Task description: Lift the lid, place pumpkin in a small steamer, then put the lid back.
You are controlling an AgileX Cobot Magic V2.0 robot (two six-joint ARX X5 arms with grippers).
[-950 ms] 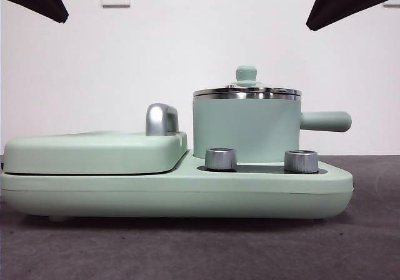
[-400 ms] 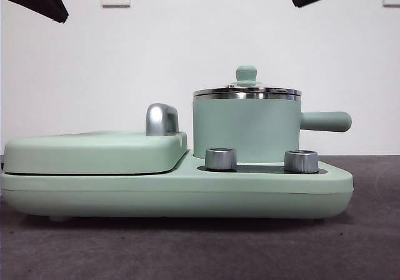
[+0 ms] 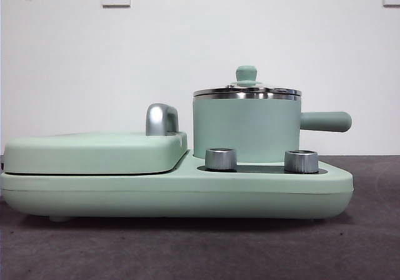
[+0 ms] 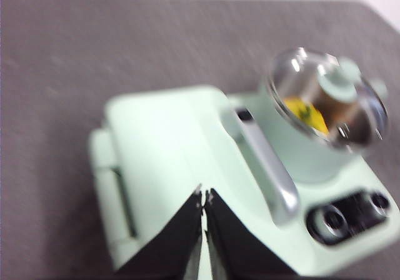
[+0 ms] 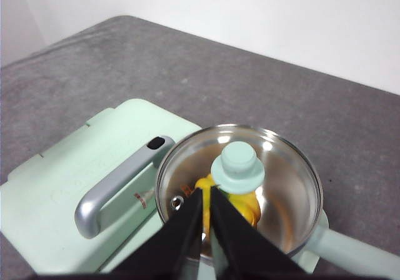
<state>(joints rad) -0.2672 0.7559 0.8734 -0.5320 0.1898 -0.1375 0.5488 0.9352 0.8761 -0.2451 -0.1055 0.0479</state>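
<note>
The small steamer [image 3: 247, 130] stands on the right half of the mint-green base, its straight handle pointing right. The lid [image 3: 246, 91] rests on it, knob up. Through the lid's glass [image 5: 284, 186] the yellow pumpkin [image 5: 248, 209] shows inside the pot, and it also appears as a yellow blur [image 4: 306, 114] in the left wrist view. My right gripper [image 5: 206, 192] hovers shut, high above the lid, holding nothing. High over the flat griddle section, my left gripper [image 4: 204, 195] is also shut and empty. In the front view the arms are only black tips at the top edge.
The flat griddle cover [image 3: 94, 152] with its chrome handle [image 3: 161, 119] fills the left half of the base [image 3: 175, 195]. Two steel knobs [image 3: 220, 159] [image 3: 300, 161] stand in front of the steamer. Grey tabletop surrounds the appliance.
Both black arm tips have drawn upward, almost out of the front view. The lid, steamer and base have not moved.
</note>
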